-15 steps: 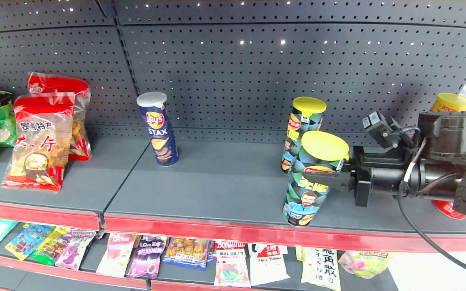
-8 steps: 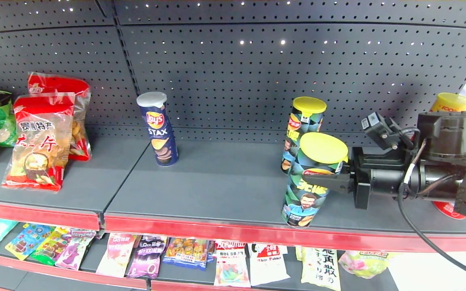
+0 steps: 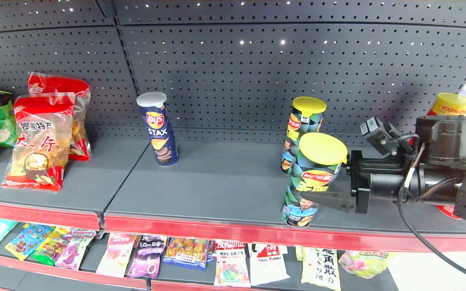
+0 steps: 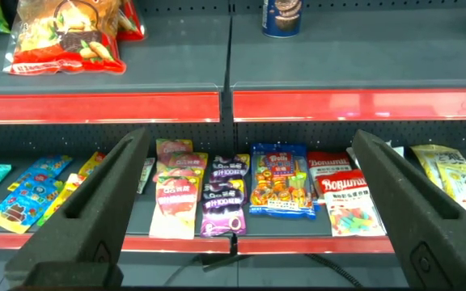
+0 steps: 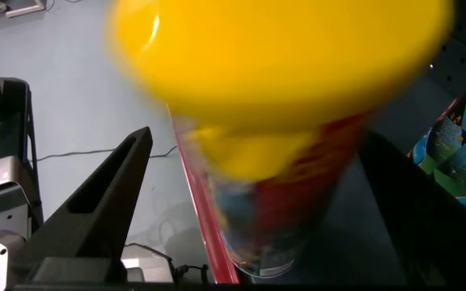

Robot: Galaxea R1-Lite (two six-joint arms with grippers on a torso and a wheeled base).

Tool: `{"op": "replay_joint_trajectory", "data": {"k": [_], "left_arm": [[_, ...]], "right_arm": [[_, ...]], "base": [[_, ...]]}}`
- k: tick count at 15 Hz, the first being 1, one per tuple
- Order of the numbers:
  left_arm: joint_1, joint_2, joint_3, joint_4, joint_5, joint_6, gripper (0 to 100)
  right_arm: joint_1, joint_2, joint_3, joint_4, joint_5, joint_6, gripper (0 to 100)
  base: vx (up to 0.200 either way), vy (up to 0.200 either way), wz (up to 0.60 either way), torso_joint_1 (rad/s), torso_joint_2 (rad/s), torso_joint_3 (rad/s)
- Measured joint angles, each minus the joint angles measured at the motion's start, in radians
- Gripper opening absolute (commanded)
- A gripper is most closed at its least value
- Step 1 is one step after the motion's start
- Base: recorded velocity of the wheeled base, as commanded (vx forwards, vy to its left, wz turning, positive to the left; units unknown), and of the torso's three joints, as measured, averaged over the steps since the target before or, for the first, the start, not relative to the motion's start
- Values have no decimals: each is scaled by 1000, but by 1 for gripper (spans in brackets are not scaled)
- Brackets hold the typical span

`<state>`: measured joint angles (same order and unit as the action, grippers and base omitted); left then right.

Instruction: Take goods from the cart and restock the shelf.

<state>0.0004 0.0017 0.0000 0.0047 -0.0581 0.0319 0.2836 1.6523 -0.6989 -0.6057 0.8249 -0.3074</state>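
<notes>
Right pincer (image 5: pixel 256 141) wide open astride the can, gripping nothing.
Can (image 3: pixel 312 182) stands upright on the shelf (image 3: pixel 217 182), long axis vertical, red lip (image 3: pixel 217 232) just in front of it, twin can (image 3: pixel 303 121) just behind it. Pincer fingers flank the can's lower body with a gap each side, so the right arm is nearer. Left pincer (image 4: pixel 245 141) spread wide, empty, well below the can. Can looks like a rigid printed tube with a smooth yellow lid.

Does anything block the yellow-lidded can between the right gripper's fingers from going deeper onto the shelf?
Yes. A second yellow-lidded can stands directly behind the front can, toward the back panel. The open right gripper straddles the front can near the red front edge of the shelf.
</notes>
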Motion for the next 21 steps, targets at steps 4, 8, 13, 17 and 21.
{"op": "replay_joint_trajectory", "data": {"k": [4, 8, 13, 17, 21], "left_arm": [[0, 0, 0, 0, 0, 0, 100], [0, 0, 0, 0, 0, 0, 100], [0, 0, 0, 0, 0, 0, 100], [0, 0, 0, 0, 0, 0, 100], [0, 0, 0, 0, 0, 0, 100]], "right_arm": [[-10, -14, 22, 0, -13, 1, 100], [-54, -63, 87, 2, -10, -1, 100], [-112, -99, 183, 2, 0, -2, 100], [-150, -115, 229, 0, -8, 4, 100], [-157, -108, 274, 11, -195, 18, 100]], "base": [[0, 0, 0, 0, 0, 0], [0, 0, 0, 0, 0, 0], [0, 0, 0, 0, 0, 0], [0, 0, 0, 0, 0, 0], [0, 0, 0, 0, 0, 0]]}}
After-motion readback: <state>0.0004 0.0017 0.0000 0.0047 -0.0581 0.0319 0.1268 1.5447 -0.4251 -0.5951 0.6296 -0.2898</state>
